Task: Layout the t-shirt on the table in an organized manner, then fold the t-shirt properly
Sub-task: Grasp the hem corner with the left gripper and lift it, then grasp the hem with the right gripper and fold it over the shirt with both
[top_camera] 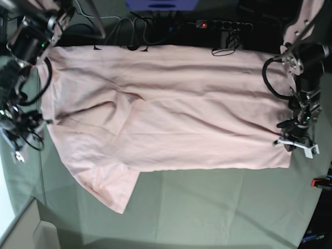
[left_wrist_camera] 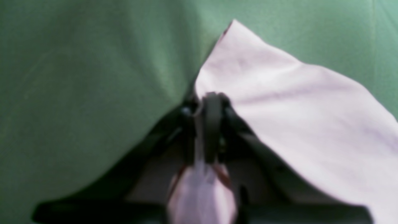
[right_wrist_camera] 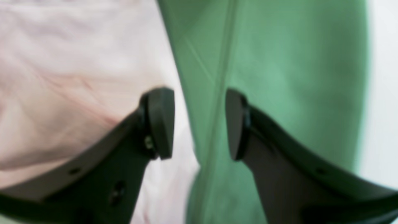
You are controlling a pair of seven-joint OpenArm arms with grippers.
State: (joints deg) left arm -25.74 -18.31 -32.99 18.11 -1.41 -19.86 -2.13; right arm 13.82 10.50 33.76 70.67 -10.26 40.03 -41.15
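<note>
Large pale pink cotton t-shirt (top_camera: 166,111) lies spread, back up, across the grey-green cloth tabletop (top_camera: 218,207), rumpled, one sleeve angled toward the near edge. Left gripper (left_wrist_camera: 209,124): jaws clamped on a pinch of the shirt's edge fabric, pink cloth bunched between them. Right gripper (right_wrist_camera: 199,124): jaws apart, holding nothing, hovering over the shirt's edge where pink meets green. Red clamp (top_camera: 320,182) at the tabletop edge.

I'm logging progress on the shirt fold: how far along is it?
Mostly spread: the t-shirt lies open on the table, still wrinkled. In hand: the left gripper pinches its edge; the right gripper is open beside it. No fold is visible yet.
</note>
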